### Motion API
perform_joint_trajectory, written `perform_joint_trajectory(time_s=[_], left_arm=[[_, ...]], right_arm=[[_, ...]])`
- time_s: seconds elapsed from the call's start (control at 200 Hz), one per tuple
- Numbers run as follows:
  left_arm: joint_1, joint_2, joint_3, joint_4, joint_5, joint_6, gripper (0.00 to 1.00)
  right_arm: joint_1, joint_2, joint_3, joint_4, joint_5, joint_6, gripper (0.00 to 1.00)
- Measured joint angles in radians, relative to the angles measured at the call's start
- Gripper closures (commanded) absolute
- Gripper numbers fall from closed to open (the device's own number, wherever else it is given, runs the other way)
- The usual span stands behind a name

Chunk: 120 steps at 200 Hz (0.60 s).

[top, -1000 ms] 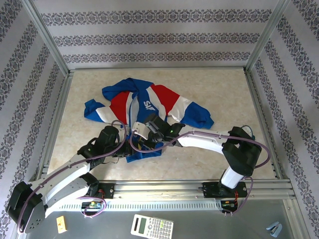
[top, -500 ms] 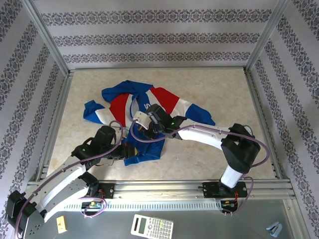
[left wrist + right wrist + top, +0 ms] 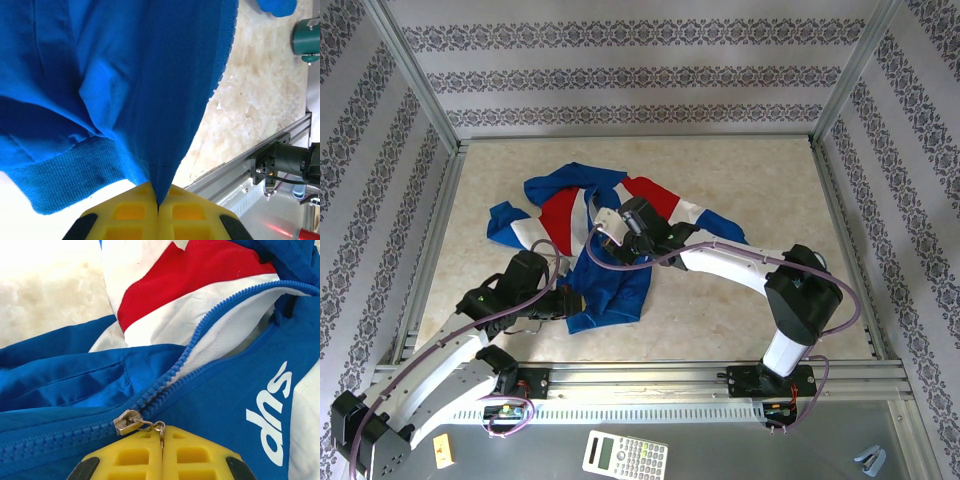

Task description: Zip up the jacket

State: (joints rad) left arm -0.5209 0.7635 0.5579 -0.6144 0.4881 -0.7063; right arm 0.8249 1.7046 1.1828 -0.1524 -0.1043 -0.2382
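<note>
One change — right pincer (image 3: 161, 432) dragged zipper pull (image 3: 150, 425) farther up jacket (image 3: 615, 290).

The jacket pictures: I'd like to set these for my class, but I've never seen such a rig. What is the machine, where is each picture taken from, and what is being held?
The machine is two robot arms bolted at the near edge of a table, each ending in a two-finger gripper. The wide picture comes from a fixed camera above and behind the arms. The other two come from a camera on each wrist, looking along its own gripper. On the table lies a small blue, red and white jacket, zipped only partway. The left gripper is shut on the jacket's blue hem. The right gripper is shut on the zipper pull, next to the metal slider. Beyond the slider the teeth lie apart.
</note>
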Motion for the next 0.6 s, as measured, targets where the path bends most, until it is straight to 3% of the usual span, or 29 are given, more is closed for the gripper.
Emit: perform_joint_trajectory(time_s=[0.6], left_arm=[[0.006, -0.011, 0.006, -0.033, -0.034, 0.000, 1.00]], right_arm=[[-0.061, 0.057, 0.116, -0.048, 0.003, 0.000, 1.00]])
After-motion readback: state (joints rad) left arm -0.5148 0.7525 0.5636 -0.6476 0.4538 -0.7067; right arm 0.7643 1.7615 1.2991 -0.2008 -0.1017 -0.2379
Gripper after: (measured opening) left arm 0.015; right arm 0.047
